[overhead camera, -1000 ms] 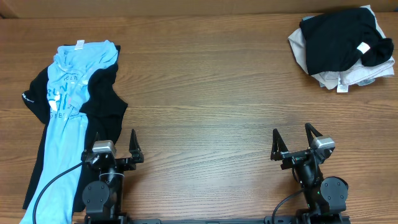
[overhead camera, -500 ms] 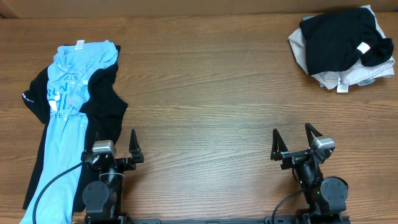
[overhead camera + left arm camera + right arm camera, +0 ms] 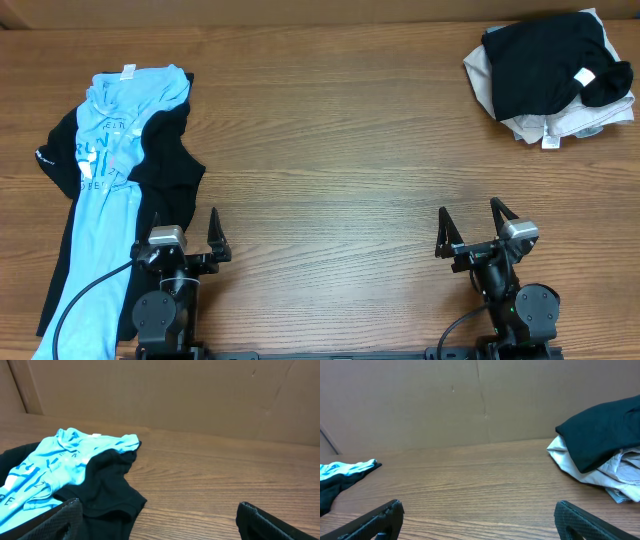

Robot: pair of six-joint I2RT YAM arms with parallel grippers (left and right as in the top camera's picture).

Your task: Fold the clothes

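Observation:
The clothes show as a light blue T-shirt [image 3: 100, 200] with mostly blue lettering and a white neck tag. It lies lengthwise at the table's left, spread over a black garment [image 3: 170, 165]. My left gripper [image 3: 184, 228] stands open at the front edge, just right of that heap and holding nothing. In the left wrist view the blue shirt [image 3: 60, 455] and black fabric [image 3: 107, 485] lie ahead and to the left of the left gripper [image 3: 159, 504]. My right gripper [image 3: 470, 220] is open over bare wood at the front right, and the right wrist view shows the right gripper [image 3: 478, 505] empty.
A pile of black and beige clothes [image 3: 550, 75] sits at the back right corner, and the same pile [image 3: 605, 435] shows in the right wrist view. A brown cardboard wall [image 3: 480, 400] stands behind the wooden table [image 3: 330, 150].

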